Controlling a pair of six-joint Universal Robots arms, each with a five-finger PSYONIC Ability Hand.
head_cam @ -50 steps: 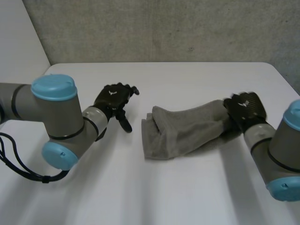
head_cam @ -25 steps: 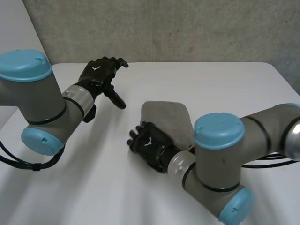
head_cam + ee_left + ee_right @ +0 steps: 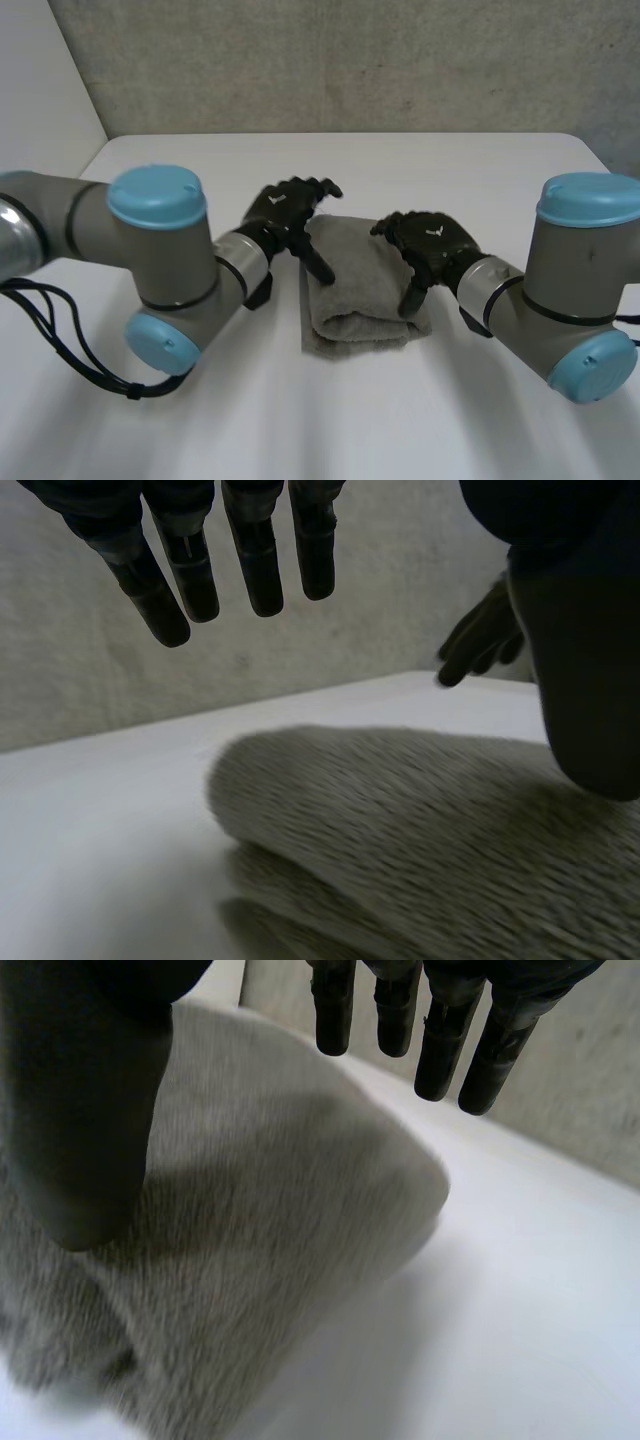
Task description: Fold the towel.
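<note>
A grey towel (image 3: 358, 285) lies folded into a narrow rectangle in the middle of the white table (image 3: 300, 420). My left hand (image 3: 285, 212) hovers over its left edge, open, thumb pointing down toward the cloth. My right hand (image 3: 425, 238) hovers over the right edge, also open, holding nothing. In the left wrist view the folded towel (image 3: 420, 830) lies under my straight fingers (image 3: 255, 560), with the right hand's fingers (image 3: 480, 640) beyond it. The right wrist view has the towel (image 3: 230, 1250) beneath the thumb (image 3: 80, 1100) and the straight fingers (image 3: 440, 1030).
A grey wall (image 3: 340, 60) stands behind the table's far edge. Bare tabletop surrounds the towel on all sides, with wide room at the front.
The right hand let go of the towel after carrying its right end over to the left; the towel now lies folded. Both hands have come over its two sides.
</note>
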